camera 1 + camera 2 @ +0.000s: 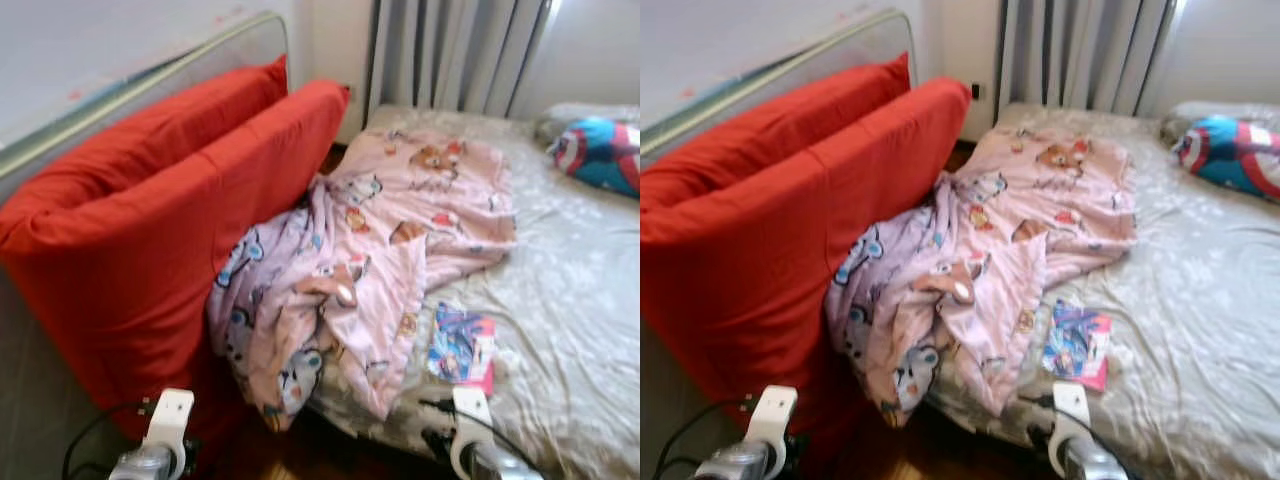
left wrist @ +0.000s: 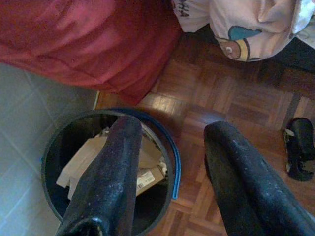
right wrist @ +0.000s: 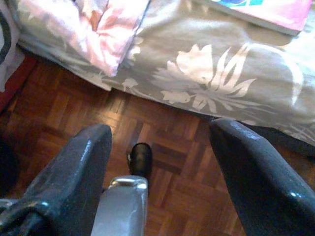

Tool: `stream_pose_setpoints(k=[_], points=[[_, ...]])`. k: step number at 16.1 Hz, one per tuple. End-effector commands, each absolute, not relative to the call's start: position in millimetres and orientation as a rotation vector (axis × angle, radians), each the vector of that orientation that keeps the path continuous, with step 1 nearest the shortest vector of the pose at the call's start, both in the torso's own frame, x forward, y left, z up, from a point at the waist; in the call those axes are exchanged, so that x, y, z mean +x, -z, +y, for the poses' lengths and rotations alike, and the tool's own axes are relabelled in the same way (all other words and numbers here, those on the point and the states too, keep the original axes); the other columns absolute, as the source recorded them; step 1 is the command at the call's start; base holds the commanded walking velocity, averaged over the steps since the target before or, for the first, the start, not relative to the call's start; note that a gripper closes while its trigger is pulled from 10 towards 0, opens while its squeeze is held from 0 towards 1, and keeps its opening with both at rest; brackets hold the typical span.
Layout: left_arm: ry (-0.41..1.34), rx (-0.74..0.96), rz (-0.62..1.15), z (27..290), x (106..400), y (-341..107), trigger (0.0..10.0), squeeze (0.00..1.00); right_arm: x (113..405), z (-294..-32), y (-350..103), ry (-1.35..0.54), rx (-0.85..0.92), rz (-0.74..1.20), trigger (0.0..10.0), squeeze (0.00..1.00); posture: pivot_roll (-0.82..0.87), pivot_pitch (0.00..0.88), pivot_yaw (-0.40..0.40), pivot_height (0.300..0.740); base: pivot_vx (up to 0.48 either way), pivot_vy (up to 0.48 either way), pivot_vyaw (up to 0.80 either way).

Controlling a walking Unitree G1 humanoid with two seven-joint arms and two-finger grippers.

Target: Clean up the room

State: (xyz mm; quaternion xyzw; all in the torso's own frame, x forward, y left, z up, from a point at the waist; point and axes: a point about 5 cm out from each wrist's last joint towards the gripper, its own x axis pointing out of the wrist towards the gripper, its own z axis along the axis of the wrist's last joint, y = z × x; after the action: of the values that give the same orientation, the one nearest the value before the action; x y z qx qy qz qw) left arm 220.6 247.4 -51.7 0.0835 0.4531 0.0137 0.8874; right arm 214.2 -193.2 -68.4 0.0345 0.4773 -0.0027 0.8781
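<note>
With both the left hand (image 2: 170,172) and the right hand (image 3: 165,169) hanging released and empty above the parquet floor (image 3: 162,132), the crumpled pink cartoon-print blanket (image 1: 370,250) and glossy pink-and-blue booklet (image 1: 461,347) lie untidied on the bed's grey floral sheet (image 1: 570,300), probably awaiting pickup.

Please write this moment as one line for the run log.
left gripper: open, above trash bin | right gripper: open, over parquet floor | pink blanket: crumpled on bed | book: bed edge

Grey striped curtains (image 1: 450,55) hang at the top centre, a white wall (image 1: 90,50) fills the upper left, and parquet floor (image 3: 162,162) shows below the bed.
</note>
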Motion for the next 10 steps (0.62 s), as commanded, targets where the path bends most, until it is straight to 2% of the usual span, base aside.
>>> stream_pose_setpoints(k=[1,2,3,6,8,10], points=[[-0.034,0.187,0.960,250.9,217.6,52.7,10.0,0.00,214.2,-193.0,68.5,0.008,0.077,0.997,10.0,0.00,-0.03,0.000,0.016,0.740,0.000,0.000,0.00],[-0.035,0.187,0.960,250.8,217.5,52.7,10.0,0.00,214.2,-193.0,68.4,0.009,0.078,0.996,10.0,0.00,-0.03,0.000,0.015,0.740,0.000,0.000,0.00],[-0.035,0.187,0.960,250.7,217.6,52.7,10.0,0.00,214.2,-193.2,68.4,0.010,0.077,0.996,10.0,0.00,-0.03,0.000,0.015,0.740,0.000,0.000,-0.80],[-0.031,0.196,0.959,250.8,217.9,52.5,10.0,0.00,214.2,-193.2,68.4,0.008,0.076,0.996,10.0,0.00,-0.03,0.000,0.015,0.740,0.000,0.000,0.00],[-0.030,0.213,0.955,251.2,218.5,52.0,10.0,0.00,214.2,-193.2,68.4,0.007,0.076,0.996,10.0,0.00,-0.03,0.000,0.015,0.740,0.000,-0.480,-0.80],[-0.042,0.193,0.956,251.2,217.9,52.4,10.0,0.00,214.2,-193.2,68.4,0.007,0.075,0.997,10.0,0.00,-0.03,0.000,0.015,0.740,0.000,-0.159,-0.80]])
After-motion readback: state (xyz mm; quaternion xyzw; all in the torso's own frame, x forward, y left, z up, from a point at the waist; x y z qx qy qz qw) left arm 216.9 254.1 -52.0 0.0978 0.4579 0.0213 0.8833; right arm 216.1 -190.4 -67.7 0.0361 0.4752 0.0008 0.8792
